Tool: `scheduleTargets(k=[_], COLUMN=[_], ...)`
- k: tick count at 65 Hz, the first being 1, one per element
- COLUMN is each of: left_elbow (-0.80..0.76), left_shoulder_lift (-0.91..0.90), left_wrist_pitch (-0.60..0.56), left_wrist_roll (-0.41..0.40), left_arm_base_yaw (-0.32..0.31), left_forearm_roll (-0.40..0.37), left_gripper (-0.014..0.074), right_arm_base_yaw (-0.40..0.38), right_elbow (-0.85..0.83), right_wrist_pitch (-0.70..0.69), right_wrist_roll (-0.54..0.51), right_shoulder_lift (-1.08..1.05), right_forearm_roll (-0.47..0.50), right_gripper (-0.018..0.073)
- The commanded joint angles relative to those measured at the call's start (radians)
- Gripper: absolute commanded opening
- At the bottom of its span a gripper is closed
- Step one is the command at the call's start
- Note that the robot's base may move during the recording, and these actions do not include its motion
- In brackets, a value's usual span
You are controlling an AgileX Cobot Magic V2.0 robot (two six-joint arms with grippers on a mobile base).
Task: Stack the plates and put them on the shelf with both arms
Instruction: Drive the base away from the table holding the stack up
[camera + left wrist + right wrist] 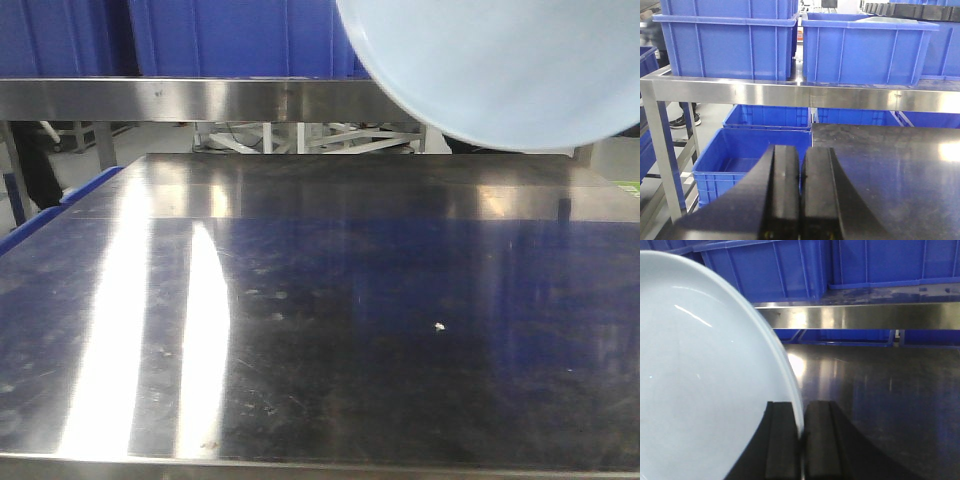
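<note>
Up at the far right, above the steel tabletop, my right gripper pinches the near rim of a plate, held in the air. Its lower part overlaps the front rail of the shelf. My left gripper is closed on nothing, over the tabletop's left edge. Blue bins sit on the shelf.

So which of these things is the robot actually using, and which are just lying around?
Part of the job:
- plate, its rim pinched in the right tool
- left tool, shut and holding nothing
- shelf rail, brushed steel

Just lying about:
- blue bins standing on the shelf
- steel tabletop
- white speck on the tabletop
</note>
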Motion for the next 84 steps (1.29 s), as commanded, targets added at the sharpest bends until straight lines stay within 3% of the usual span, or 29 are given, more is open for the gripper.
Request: scheduleTargets(k=[1,84], left_elbow=[-0.038,-0.038], left_shoulder_lift=[0.005,0.005], left_wrist_pitch=[-0.091,-0.091], left_wrist_roll=[0.0,0.0], left_arm_base_yaw=[0.001,0.001], left_forearm_roll=[-0.01,-0.01], left_gripper=[0.0082,0.0082], right_arm_base_yaw=[0.0,0.0], right_elbow=[-0.026,-0.026], right_wrist_pitch=[-0.098,-0.098], right_wrist_roll=[0.009,0.009], right_shoulder_lift=[-0.01,-0.01], right_forearm_roll=[-0.007,-0.007], right_gripper=[0.0048,0.0048])
